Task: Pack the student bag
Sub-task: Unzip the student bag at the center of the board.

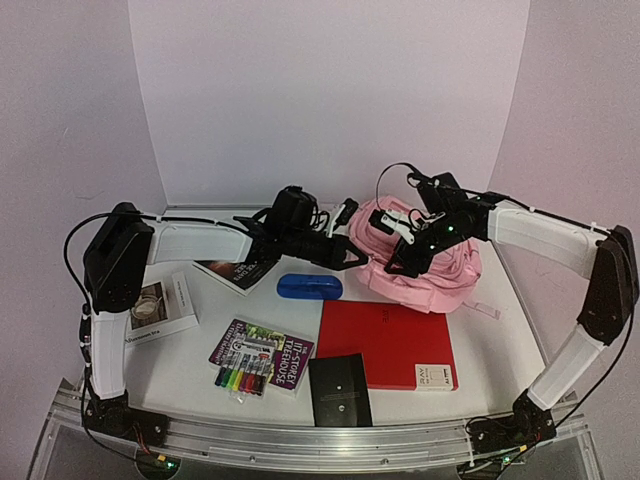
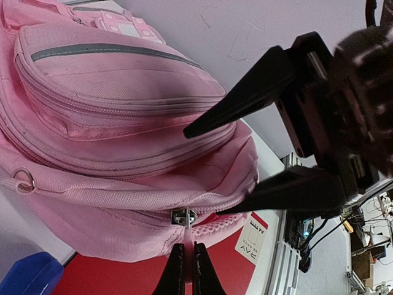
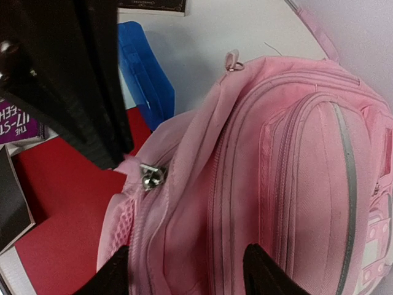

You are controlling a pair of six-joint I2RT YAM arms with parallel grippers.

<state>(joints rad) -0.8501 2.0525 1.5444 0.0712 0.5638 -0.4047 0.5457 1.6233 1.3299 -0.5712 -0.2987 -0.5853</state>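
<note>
The student bag (image 1: 430, 268), a big pink backpack with grey trim, lies at the back right of the table. My left gripper (image 2: 186, 247) is shut on the pink pull tab of a zip slider (image 2: 183, 216) at the bag's edge; in the top view the left gripper (image 1: 352, 262) sits at the bag's left side. My right gripper (image 3: 187, 252) is open, one finger on each side of a fold of the bag's fabric beside that zip slider (image 3: 149, 176). From above, the right gripper (image 1: 408, 258) is over the bag's left part.
A blue pencil case (image 1: 309, 286) lies left of the bag. A red notebook (image 1: 395, 345) lies in front of it. Nearer the front are a black flat item (image 1: 340, 390) and a purple book (image 1: 268, 352) with markers (image 1: 240, 378); a white box (image 1: 160, 308) is at the left and a dark book (image 1: 235, 270) further back.
</note>
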